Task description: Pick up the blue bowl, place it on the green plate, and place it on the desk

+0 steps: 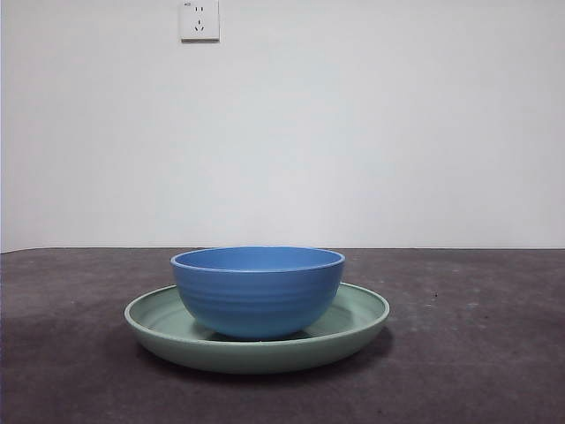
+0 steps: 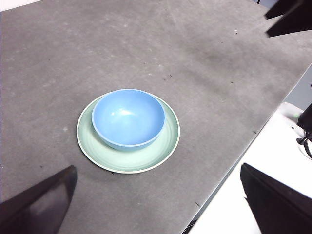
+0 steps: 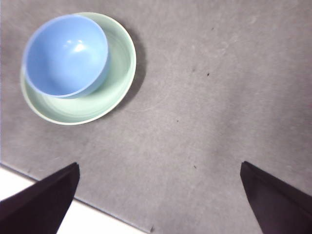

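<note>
- Front view: the blue bowl [image 1: 257,291] is sitting inside the green plate [image 1: 357,325] on the table [image 1: 494,353]; I judge the placing step done.
- Left wrist view: the left hand [image 2: 156,195] is hovering high, jaws apart, holding nothing.
- Right wrist view: the right hand [image 3: 158,195] is moving, wide open; next, both empty hands should be closing high above the table.

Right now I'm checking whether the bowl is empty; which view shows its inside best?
The left wrist view: the blue bowl shows its whole empty inside. The right wrist view shows it too, blurrier. The front view shows mostly its wall.
</note>
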